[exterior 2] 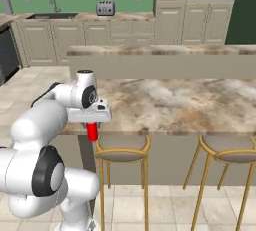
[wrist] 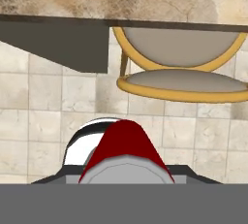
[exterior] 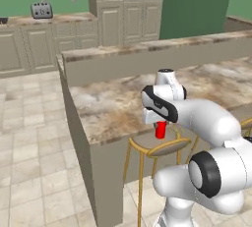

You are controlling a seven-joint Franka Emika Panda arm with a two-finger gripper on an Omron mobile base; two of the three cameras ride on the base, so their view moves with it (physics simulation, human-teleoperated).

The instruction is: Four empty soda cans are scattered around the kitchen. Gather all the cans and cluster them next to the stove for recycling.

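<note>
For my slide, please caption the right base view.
Gripper holds a red soda can beside a stool.

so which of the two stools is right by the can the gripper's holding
The left stool in the right base view, at the island's corner: the red soda can in the gripper hangs beside its seat. The other stool stands well off to the right.
</note>
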